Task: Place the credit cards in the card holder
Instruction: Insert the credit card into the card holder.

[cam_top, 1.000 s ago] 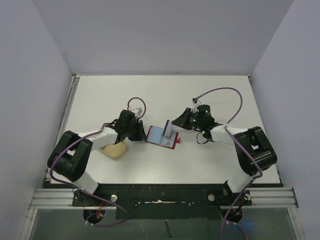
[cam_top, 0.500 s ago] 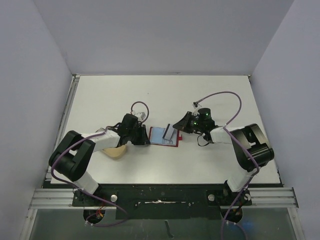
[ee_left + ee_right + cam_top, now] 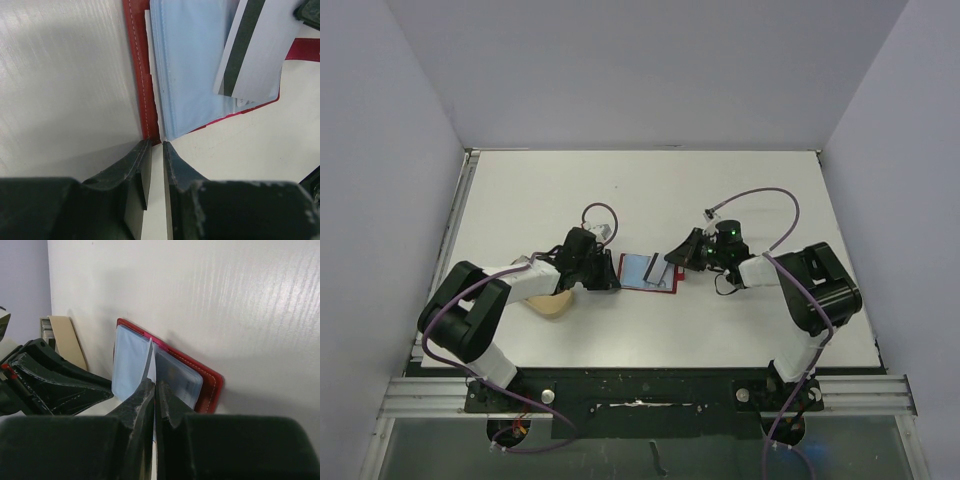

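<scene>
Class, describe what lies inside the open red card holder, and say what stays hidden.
Pale blue sleeves fill the card holder; the right gripper holds a striped credit card over them. Whether cards already sit inside the sleeves is hidden.

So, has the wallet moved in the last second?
Yes. The wallet has turned in the top view: it lay skewed, and now sits nearly square with the table's edges.

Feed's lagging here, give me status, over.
Right gripper shut on credit card, tilted over open card holder. Left gripper narrow at holder's edge, grip unclear. Nothing blocking.
</scene>
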`<control>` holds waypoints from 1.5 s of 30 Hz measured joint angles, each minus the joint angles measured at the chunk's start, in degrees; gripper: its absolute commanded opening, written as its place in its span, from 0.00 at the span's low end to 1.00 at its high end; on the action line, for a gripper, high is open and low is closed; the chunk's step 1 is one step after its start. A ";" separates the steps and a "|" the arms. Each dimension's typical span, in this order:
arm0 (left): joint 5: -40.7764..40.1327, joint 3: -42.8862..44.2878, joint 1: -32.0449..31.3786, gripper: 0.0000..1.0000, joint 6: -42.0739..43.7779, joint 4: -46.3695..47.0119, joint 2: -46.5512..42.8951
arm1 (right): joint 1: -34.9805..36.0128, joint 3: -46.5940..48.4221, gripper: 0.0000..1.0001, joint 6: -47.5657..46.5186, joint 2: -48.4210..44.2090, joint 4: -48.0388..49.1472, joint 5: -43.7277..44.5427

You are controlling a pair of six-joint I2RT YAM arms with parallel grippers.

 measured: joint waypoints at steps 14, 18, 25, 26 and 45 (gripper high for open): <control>0.02 0.00 0.00 0.15 -0.33 0.02 0.00 | 0.11 1.62 0.00 -3.28 1.31 -4.98 -1.01; 0.02 0.00 -0.02 0.15 -0.33 0.02 0.00 | 0.55 2.56 0.00 -4.17 1.42 -6.21 -1.16; 0.04 -0.02 -0.02 0.15 -0.33 0.09 0.00 | 1.66 4.26 0.00 -4.98 3.23 -6.91 -1.86; 0.04 -0.02 -0.02 0.15 -0.33 0.11 0.00 | 1.77 4.26 0.00 -5.01 3.34 -6.91 -1.90; 0.02 -0.20 -1.03 0.16 -0.35 0.66 0.04 | 3.08 7.91 0.15 -6.14 5.33 -9.05 -2.23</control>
